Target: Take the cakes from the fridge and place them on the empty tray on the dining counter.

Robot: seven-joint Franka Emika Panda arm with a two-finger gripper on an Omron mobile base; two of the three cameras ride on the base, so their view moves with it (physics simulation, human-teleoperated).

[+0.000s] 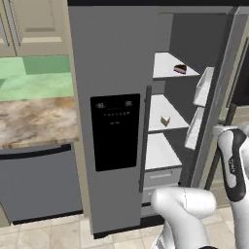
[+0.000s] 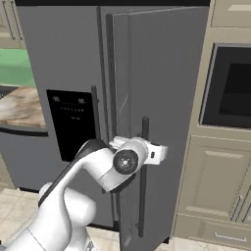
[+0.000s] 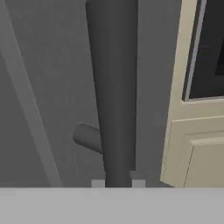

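The fridge stands with its right door swung partly open. On the top shelf sits a dark layered cake. A cream cake rests on the middle shelf. My gripper is shut on the open door's dark bar handle, and the bar runs up between the two fingertips. From the right base, my hand presses against that handle at mid-height. The empty tray and the dining counter are out of view.
White door bins line the inside of the open door. A beige cabinet wall with a built-in oven stands close on the door's right. Left of the fridge are a marble worktop and a grey dishwasher.
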